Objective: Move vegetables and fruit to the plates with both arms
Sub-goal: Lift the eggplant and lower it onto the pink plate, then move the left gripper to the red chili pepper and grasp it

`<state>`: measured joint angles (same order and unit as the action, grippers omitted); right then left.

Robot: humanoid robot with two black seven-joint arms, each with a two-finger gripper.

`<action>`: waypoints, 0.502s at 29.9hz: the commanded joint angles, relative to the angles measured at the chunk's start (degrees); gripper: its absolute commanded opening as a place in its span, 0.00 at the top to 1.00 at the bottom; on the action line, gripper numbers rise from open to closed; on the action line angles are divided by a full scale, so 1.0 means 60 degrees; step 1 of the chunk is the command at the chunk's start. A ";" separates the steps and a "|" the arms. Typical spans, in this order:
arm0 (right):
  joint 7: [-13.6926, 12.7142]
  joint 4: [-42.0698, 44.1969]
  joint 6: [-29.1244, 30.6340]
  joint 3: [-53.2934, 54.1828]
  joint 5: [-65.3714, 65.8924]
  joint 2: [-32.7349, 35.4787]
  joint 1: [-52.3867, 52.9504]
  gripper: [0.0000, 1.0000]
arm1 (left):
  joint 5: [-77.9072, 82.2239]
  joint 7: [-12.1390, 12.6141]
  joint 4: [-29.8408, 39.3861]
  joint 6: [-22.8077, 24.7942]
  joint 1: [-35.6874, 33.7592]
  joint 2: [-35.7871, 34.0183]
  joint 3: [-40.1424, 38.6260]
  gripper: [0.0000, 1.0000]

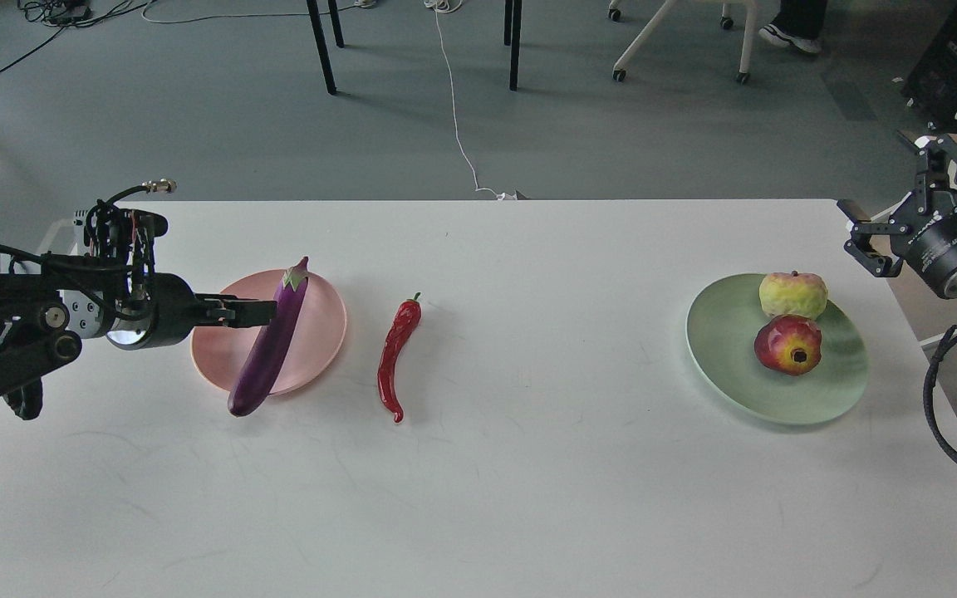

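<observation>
The purple eggplant (271,342) lies slantwise over the pink plate (321,332), its lower end past the plate's front-left rim. My left gripper (258,311) comes in from the left and its open fingers are just beside the eggplant. The red chili pepper (395,353) lies on the table just right of the pink plate. The mint green plate (728,349) at the right holds the yellow-green fruit (792,294) and the dark red fruit (787,345). My right gripper (861,238) is open and empty, above the table's right edge, beside the green plate.
The white table (528,482) ends at the far edge near a white cable (458,124) on the floor. Chair and table legs stand on the grey floor behind. Loose black cables (956,415) hang by my right arm.
</observation>
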<state>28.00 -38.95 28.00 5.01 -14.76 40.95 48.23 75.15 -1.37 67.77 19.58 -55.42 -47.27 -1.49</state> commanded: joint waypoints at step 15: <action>0.0000 -0.0042 0.0000 -0.0043 0.0073 0.0015 -0.0010 0.01 | 0.1623 0.1092 0.2695 -0.0275 -0.0534 0.2045 -0.0676 0.04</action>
<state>28.00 -39.19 28.00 4.78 -14.58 41.00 48.16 81.04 4.91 84.23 17.99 -58.67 -39.46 -5.70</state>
